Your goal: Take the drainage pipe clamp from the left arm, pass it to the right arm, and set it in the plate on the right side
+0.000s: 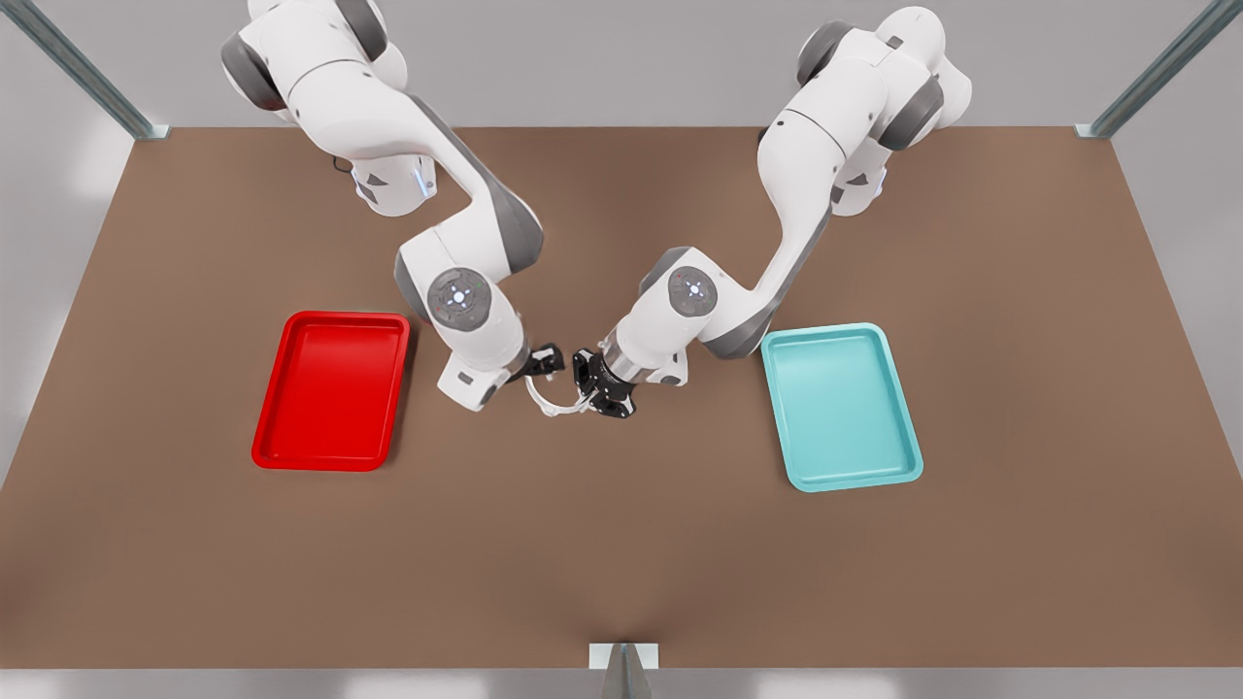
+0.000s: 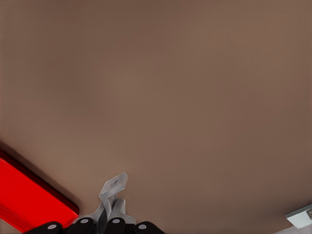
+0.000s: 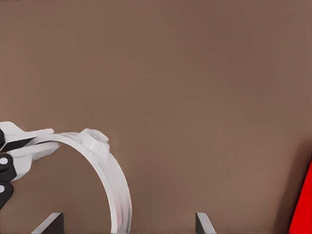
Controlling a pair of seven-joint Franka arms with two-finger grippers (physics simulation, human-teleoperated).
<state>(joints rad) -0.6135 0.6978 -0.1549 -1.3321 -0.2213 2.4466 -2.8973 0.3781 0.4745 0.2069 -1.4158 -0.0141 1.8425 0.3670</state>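
Note:
The drainage pipe clamp (image 1: 555,406), a thin white half-ring, hangs between the two grippers at the table's middle. My left gripper (image 1: 589,388), on the arm at the front view's right, is shut on one end of it; the left wrist view has the clamp's tab (image 2: 114,187) sticking out past that gripper (image 2: 108,220). My right gripper (image 1: 542,367) is open, and the ring (image 3: 114,180) passes between its spread tips (image 3: 126,223). The left gripper's white fingers (image 3: 29,150) pinch the far tab. The plate (image 1: 335,317), a red tray, lies empty at the front view's left.
A teal tray (image 1: 840,408) of the same shape lies at the front view's right, beside the left arm's elbow. Red tray corners appear in both wrist views (image 2: 29,200) (image 3: 302,209). Bare brown table stretches in front of both grippers.

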